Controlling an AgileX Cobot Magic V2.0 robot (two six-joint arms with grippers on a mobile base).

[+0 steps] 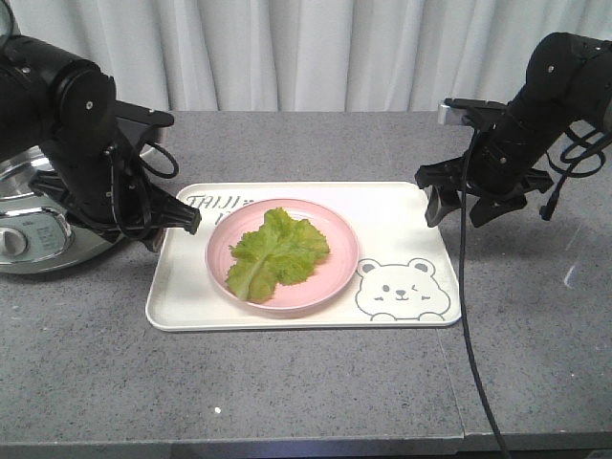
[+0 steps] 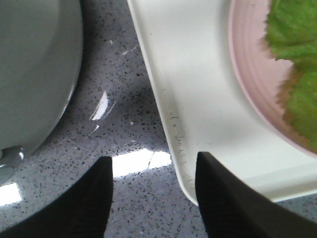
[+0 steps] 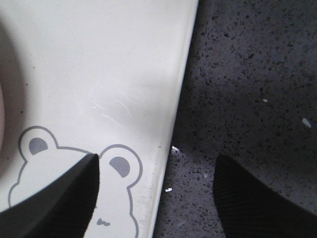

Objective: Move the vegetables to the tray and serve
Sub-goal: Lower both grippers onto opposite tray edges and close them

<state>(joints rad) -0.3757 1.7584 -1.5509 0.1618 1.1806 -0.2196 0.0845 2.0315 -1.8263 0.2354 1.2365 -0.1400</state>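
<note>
The vegetables, one ruffled green lettuce leaf [image 1: 275, 252], lie on a round pink plate [image 1: 335, 239] that sits on the cream tray [image 1: 402, 206]. My left gripper [image 1: 182, 218] is open at the tray's left rim. In the left wrist view the left gripper [image 2: 153, 171] straddles that rim [image 2: 173, 114], one finger over the counter and one over the tray, with the plate [image 2: 252, 79] and leaf [image 2: 297, 29] at the upper right. My right gripper [image 1: 454, 208] is open over the right rim. In the right wrist view the right gripper [image 3: 156, 171] straddles the edge of the tray [image 3: 114, 74] beside the bear face [image 3: 121, 166].
A silver rice cooker [image 1: 29, 225] stands on the grey counter just left of the tray and fills the upper left of the left wrist view [image 2: 34, 64]. A black cable [image 1: 469, 316] hangs from the right arm across the counter. White curtains close off the back.
</note>
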